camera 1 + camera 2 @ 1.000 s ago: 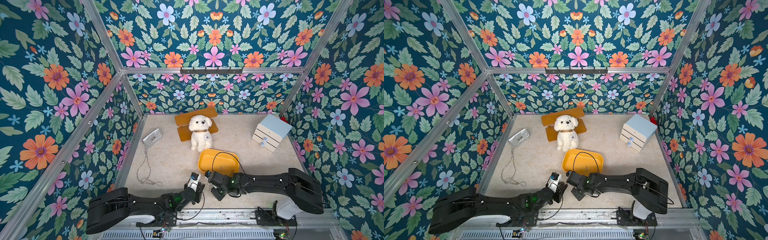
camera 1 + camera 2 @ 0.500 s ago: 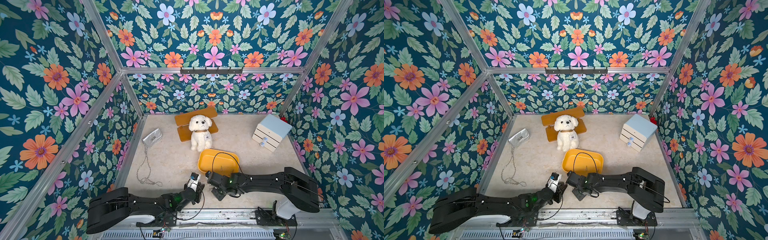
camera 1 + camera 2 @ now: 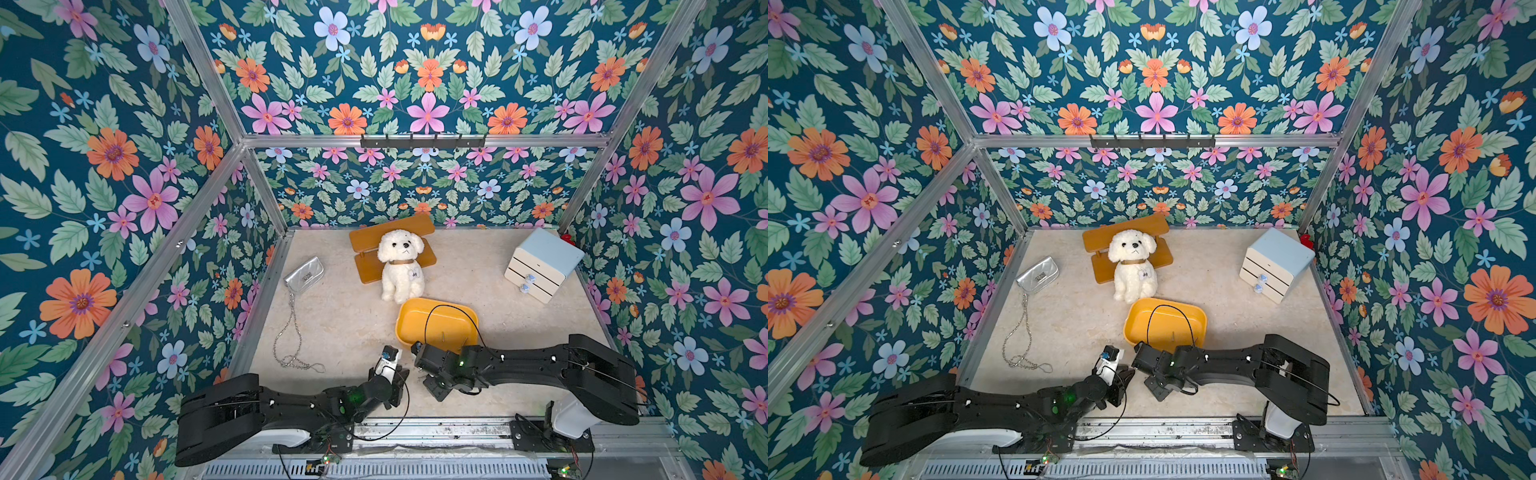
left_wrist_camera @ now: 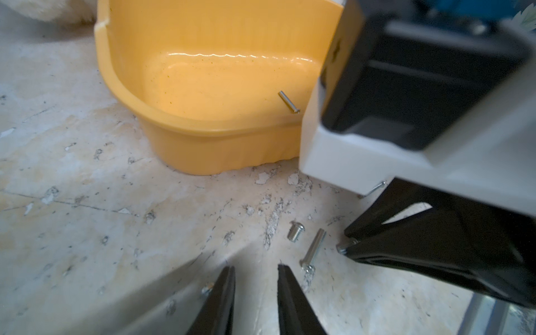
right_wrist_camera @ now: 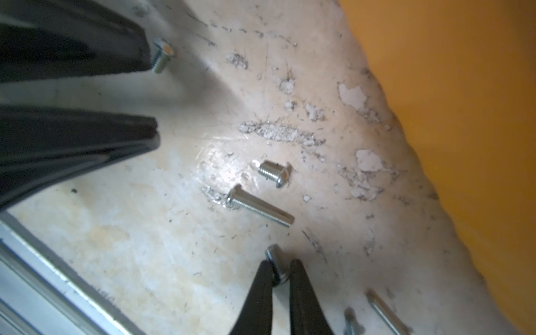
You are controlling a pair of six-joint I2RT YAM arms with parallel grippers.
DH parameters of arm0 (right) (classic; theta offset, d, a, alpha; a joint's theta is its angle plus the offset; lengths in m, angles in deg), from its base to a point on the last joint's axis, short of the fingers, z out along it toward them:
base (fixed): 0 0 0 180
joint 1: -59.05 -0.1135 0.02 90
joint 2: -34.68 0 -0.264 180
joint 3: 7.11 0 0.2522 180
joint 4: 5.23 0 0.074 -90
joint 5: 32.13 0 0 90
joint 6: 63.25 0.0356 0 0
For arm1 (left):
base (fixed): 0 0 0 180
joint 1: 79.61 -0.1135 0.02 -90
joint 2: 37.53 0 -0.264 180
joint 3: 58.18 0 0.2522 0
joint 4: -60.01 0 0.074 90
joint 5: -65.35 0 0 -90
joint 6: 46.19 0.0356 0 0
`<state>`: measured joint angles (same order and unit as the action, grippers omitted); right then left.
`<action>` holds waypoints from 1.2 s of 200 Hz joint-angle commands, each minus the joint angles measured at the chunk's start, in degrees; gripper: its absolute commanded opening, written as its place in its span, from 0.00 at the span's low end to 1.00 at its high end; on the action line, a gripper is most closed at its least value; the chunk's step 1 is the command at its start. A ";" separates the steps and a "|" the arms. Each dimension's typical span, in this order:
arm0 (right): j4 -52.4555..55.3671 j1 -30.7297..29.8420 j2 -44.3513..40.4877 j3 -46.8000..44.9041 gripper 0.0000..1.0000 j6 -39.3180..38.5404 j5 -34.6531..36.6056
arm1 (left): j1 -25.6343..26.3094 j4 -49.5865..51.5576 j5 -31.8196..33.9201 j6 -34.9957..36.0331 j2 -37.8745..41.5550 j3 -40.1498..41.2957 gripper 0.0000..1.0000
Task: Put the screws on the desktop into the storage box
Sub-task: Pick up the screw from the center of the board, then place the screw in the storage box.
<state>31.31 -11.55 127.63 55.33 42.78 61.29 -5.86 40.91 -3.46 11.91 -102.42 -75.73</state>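
Screws (image 5: 259, 206): small, silvery, threaded

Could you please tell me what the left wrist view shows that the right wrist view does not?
Only the left wrist view shows inside the storage box, where one thin screw lies, plus white plush fur. Both wrist views show a screw beside the right gripper. Both show the desktop, a stubby screw next to a long screw, and the right gripper closed on a short screw.
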 commanded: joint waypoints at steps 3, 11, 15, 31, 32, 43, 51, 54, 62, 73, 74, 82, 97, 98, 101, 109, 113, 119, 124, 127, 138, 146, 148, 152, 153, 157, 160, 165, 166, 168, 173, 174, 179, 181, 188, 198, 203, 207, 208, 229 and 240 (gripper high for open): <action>1.31 -0.07 -1.29 0.09 0.14 0.79 1.05 | -0.02 -1.10 -0.01 0.74 -0.85 -0.75 0.31; 1.64 -0.12 -1.98 0.18 0.13 0.86 1.42 | 0.03 -1.08 -0.12 0.91 -0.86 -0.88 0.31; 1.72 -0.11 -2.29 0.18 0.13 0.87 1.63 | 0.07 -1.07 -0.24 1.02 -0.88 -0.98 0.31; 2.85 -0.12 -4.30 0.18 0.13 0.85 2.49 | 0.30 -1.11 -0.45 1.17 -0.51 -1.09 0.30; 2.95 -0.09 -4.42 0.22 0.13 0.89 2.52 | 0.32 -1.09 -0.45 1.29 -0.42 -1.11 0.30; 4.32 -0.04 -5.89 0.67 0.13 0.55 3.62 | 0.68 -1.11 -0.57 1.47 -0.37 -1.24 0.30; 5.46 0.25 -6.94 1.16 0.13 0.56 4.60 | 0.99 -1.29 -0.93 1.91 -0.83 -1.53 0.29; 5.90 0.43 -7.29 1.37 0.13 0.43 4.88 | 1.10 -1.36 -1.19 2.16 -1.04 -1.69 0.29; 7.08 1.15 -8.25 1.98 0.13 0.18 5.47 | 1.56 -1.95 -1.85 2.70 -2.02 -2.07 0.28; 7.80 2.68 -9.83 2.39 0.13 -0.18 5.63 | 2.23 -3.59 -3.12 3.93 -4.07 -2.61 0.28; 7.89 2.89 -10.04 2.43 0.13 -0.24 5.59 | 2.29 -3.69 -3.23 4.03 -4.26 -2.70 0.28; 8.28 4.30 -11.06 2.73 0.13 -0.76 5.46 | 2.65 -4.58 -3.86 4.73 -5.94 -3.28 0.28; 8.71 6.88 -12.43 3.62 0.14 -1.78 6.13 | 3.55 -6.12 -4.25 6.15 -9.02 -4.38 0.28; 8.74 7.06 -12.52 3.66 0.14 -1.79 6.19 | 3.61 -6.14 -4.28 6.24 -9.20 -4.47 0.28; 8.75 7.47 -12.64 3.83 0.14 -2.10 6.24 | 3.69 -6.40 -4.38 6.51 -9.74 -4.66 0.28; 8.58 9.05 -12.78 4.19 0.14 -2.62 6.16 | 3.88 -6.98 -4.83 7.08 -10.76 -5.03 0.28; 8.60 9.82 -12.72 4.47 0.14 -2.75 6.16 | 3.85 -7.31 -5.08 7.19 -11.10 -5.16 0.28; 8.67 10.94 -12.57 4.86 0.14 -3.00 5.95 | 3.89 -7.71 -5.34 7.36 -11.46 -5.22 0.28; 8.63 11.82 -12.27 5.20 0.14 -3.32 5.68 | 3.93 -7.90 -5.42 7.50 -11.54 -5.18 0.27; 8.67 12.34 -12.14 5.41 0.14 -3.37 5.57 | 3.93 -7.92 -5.45 7.55 -11.50 -5.17 0.27; 8.20 14.44 -11.44 5.82 0.15 -3.75 4.92 | 3.94 -7.77 -5.73 7.88 -11.47 -5.13 0.27; 8.02 15.88 -10.82 6.36 0.15 -4.11 3.98 | 3.97 -7.43 -6.37 8.22 -11.29 -5.25 0.26; 7.99 16.21 -10.60 6.44 0.15 -4.20 3.79 | 3.95 -7.40 -6.54 8.25 -11.29 -5.26 0.26; 7.76 16.84 -10.30 6.54 0.15 -4.30 3.49 | 3.92 -7.40 -6.84 8.42 -11.32 -5.26 0.26; 7.69 17.05 -10.23 6.53 0.15 -4.32 3.37 | 3.98 -7.44 -6.94 8.43 -11.32 -5.26 0.26; 7.56 17.58 -9.89 6.61 0.14 -4.39 2.94 | 3.92 -7.48 -7.46 8.44 -11.32 -5.33 0.26; 7.43 17.94 -9.52 6.72 0.15 -4.49 2.58 | 4.01 -7.59 -7.82 8.48 -11.43 -5.35 0.26; 7.10 18.44 -9.03 6.75 0.15 -4.66 2.07 | 3.94 -7.76 -8.15 8.51 -11.68 -5.39 0.25; 7.06 18.56 -8.98 6.76 0.15 -4.68 1.96 | 3.94 -7.75 -8.21 8.52 -11.72 -5.41 0.25; 6.95 18.73 -8.69 6.81 0.15 -4.74 1.77 | 3.96 -7.75 -8.32 8.52 -11.86 -5.43 0.25; 6.69 19.18 -8.24 6.86 0.15 -4.87 1.39 | 3.96 -7.67 -8.45 8.57 -12.18 -5.60 0.25; 6.63 19.18 -8.14 6.90 0.16 -4.91 1.36 | 3.95 -7.66 -8.45 8.59 -12.28 -5.65 0.25; 6.39 19.49 -7.51 6.95 0.16 -5.04 1.13 | 3.94 -7.45 -8.45 8.59 -12.69 -5.90 0.25; 6.26 19.60 -7.30 6.90 0.16 -5.05 1.15 | 3.87 -7.30 -8.45 8.56 -12.83 -6.06 0.25; 5.93 19.88 -6.62 6.90 0.17 -5.13 1.15 | 3.94 -6.61 -8.36 8.61 -13.39 -6.58 0.25; 5.60 20.03 -5.61 6.94 0.19 -5.35 0.98 | 3.94 -6.00 -7.89 8.43 -13.93 -7.05 0.25; 5.43 20.15 -5.27 7.02 0.19 -5.36 0.93 | 3.94 -5.59 -7.25 8.23 -14.13 -7.23 0.25; 5.29 20.16 -5.04 7.01 0.19 -5.40 0.78 | 3.92 -5.25 -6.62 8.20 -14.15 -7.28 0.25; 5.29 20.16 -5.04 7.01 0.19 -5.40 0.78 | 3.93 -5.18 -6.43 8.14 -14.14 -7.32 0.25; 4.46 20.15 -4.78 6.75 0.20 -5.26 -0.15 | 3.93 -5.10 -3.76 8.43 -12.98 -6.69 0.25; 4.20 20.14 -4.79 6.64 0.21 -5.22 -0.34 | 3.92 -4.07 -2.42 8.56 -12.71 -6.99 0.25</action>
<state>36.95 8.58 122.80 61.98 37.80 62.32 -1.94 35.25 -9.49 19.93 -115.73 -82.57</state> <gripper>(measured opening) 0.194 0.253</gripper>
